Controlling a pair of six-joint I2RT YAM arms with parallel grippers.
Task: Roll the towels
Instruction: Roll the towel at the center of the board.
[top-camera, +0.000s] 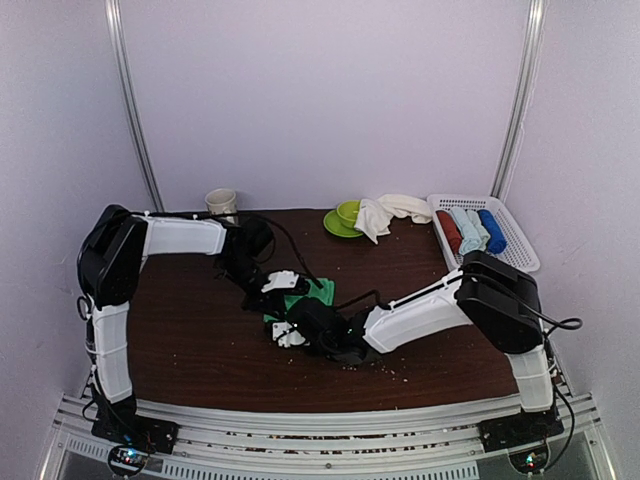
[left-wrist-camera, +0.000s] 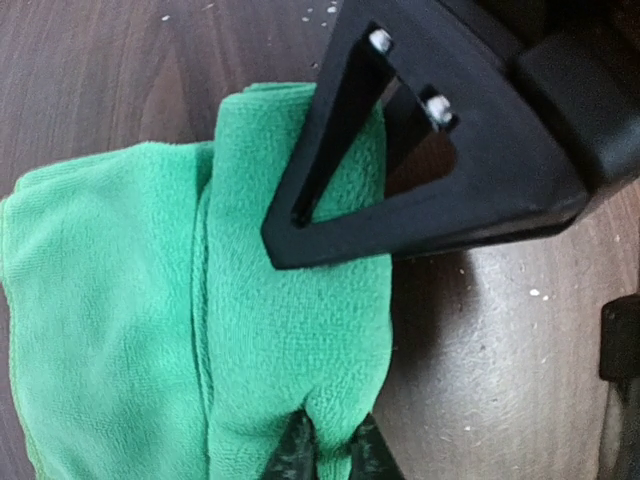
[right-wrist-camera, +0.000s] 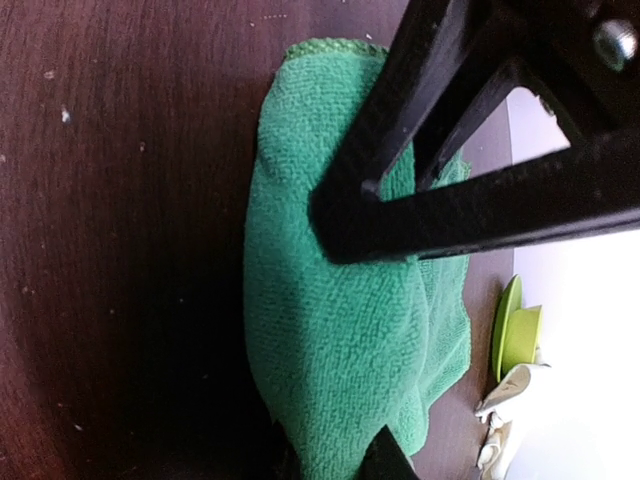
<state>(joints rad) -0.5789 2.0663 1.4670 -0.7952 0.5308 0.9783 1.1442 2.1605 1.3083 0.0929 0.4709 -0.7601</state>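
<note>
Left gripper (left-wrist-camera: 332, 455) down, seemingly pinching towel (left-wrist-camera: 150, 300).

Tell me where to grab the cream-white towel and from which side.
Grip the cream-white towel at its bunched near end, which spills onto the table beside the green cup. Probably best to come down from above on the near side: the cup crowds its left and the basket its right, so that end lies freest.
</note>
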